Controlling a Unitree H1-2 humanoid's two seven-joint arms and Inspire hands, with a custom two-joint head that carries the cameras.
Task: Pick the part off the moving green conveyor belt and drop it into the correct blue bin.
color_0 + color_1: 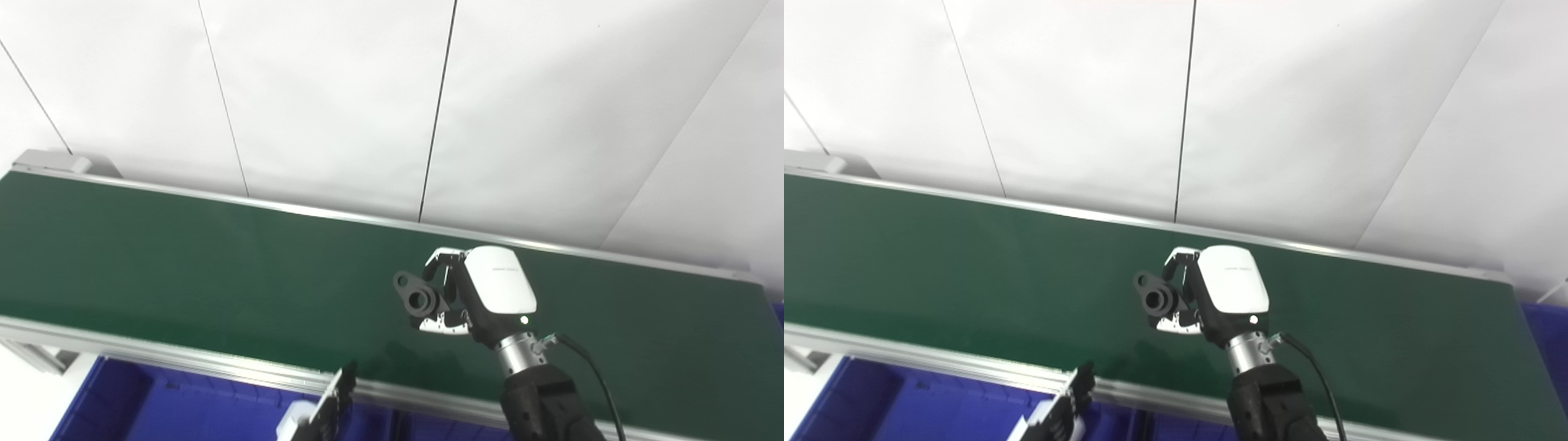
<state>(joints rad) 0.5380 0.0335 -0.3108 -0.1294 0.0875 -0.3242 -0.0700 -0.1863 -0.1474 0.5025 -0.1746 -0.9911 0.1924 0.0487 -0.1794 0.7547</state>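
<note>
The right robot hand (484,294) is above the green conveyor belt (184,263), its fingers (436,260) and thumb curled around a dark part (416,297). The part is a black piece with a round bore and a small lug with a hole; it juts out to the left of the palm, pinched between the fingers above and the thumb below. Whether it touches the belt cannot be told. The left robot hand (324,410) is at the bottom edge, below and to the left of the right one, just over the belt's near rail; only its dark fingertips show, so I cannot tell its state. A blue bin (153,404) lies beneath it.
</note>
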